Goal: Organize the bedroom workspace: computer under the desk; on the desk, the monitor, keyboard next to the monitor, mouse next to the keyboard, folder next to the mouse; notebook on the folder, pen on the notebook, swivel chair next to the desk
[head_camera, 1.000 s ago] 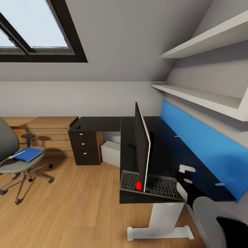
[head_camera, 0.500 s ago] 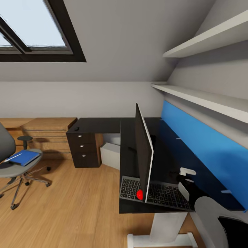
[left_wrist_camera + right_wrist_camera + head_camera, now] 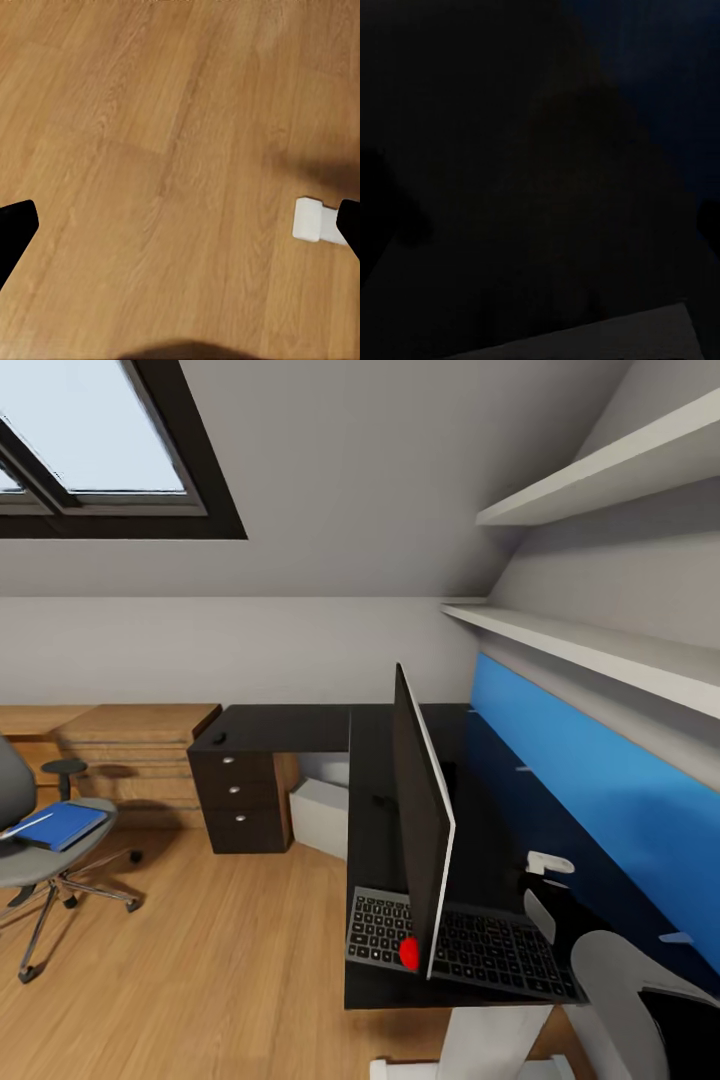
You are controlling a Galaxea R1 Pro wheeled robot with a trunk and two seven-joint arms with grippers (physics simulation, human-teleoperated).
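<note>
We see our left claw (image 3: 180, 225) wide over bare floor (image 3: 150, 112); the right claw's state we cannot tell. The folder (image 3: 58, 825) lies on the chair (image 3: 30, 860), well apart from the worktop (image 3: 300, 725).

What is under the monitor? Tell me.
The keyboard lies on the desk beneath the monitor, showing on both sides. The monitor hides its middle strip and the stand.

No readable text, labels or numbers; keyboard (image 3: 455, 948) key legends too small to read.
</note>
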